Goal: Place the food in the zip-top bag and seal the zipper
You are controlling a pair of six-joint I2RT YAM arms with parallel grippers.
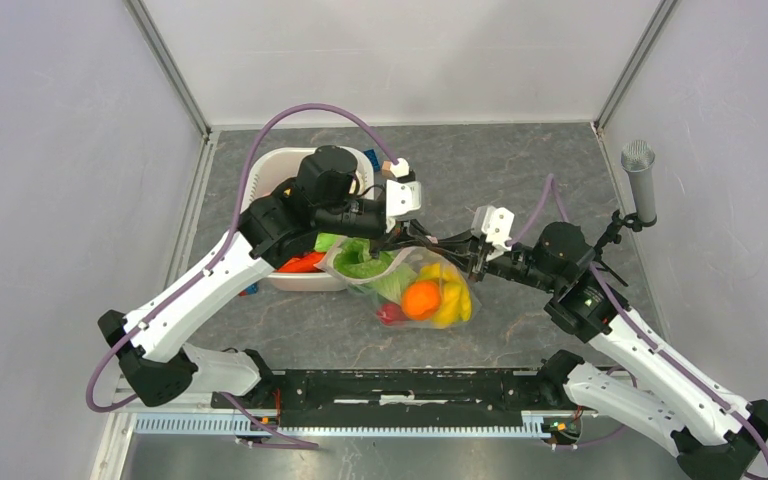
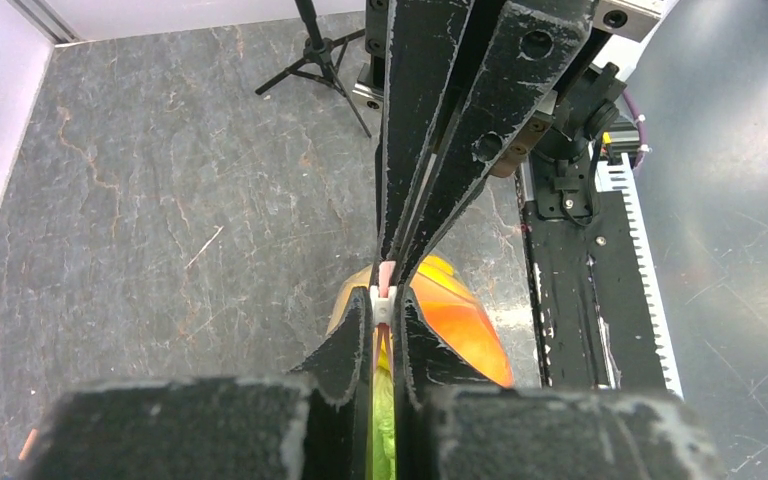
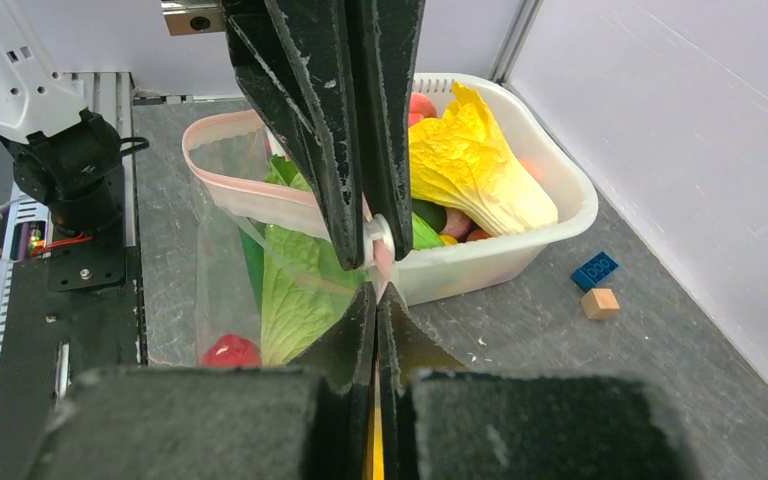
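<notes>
Pinching the thin pale pink zipper (image 3: 260, 200) at one end of its run with the left gripper (image 2: 384, 300), jaws pressed tight on the strip beside a small white piece (a slider, perhaps; too small to tell). Facing it tip to tip, the right gripper (image 3: 375, 295), likewise clamped on that same strip. Away from the pinch, gaping in a wide pink loop, so not sealed. Below the strip, the clear crinkly zip-top bag (image 3: 215, 270), just beside the white plastic tub (image 3: 500, 255) and between the two arms on the grey stone-patterned table (image 2: 160, 200). Inside the bag: a long green napa cabbage leaf (image 3: 285, 290), a small red fruit (image 3: 228, 350), a round orange fruit (image 1: 421, 299) and yellow bananas (image 1: 452, 295). In the tub: a yellow-leafed cabbage (image 3: 470, 170), with further red, green and orange pieces behind it. On the table past the tub, near each other, a small blue block (image 3: 596, 270) and a small wooden cube (image 3: 600, 303).
</notes>
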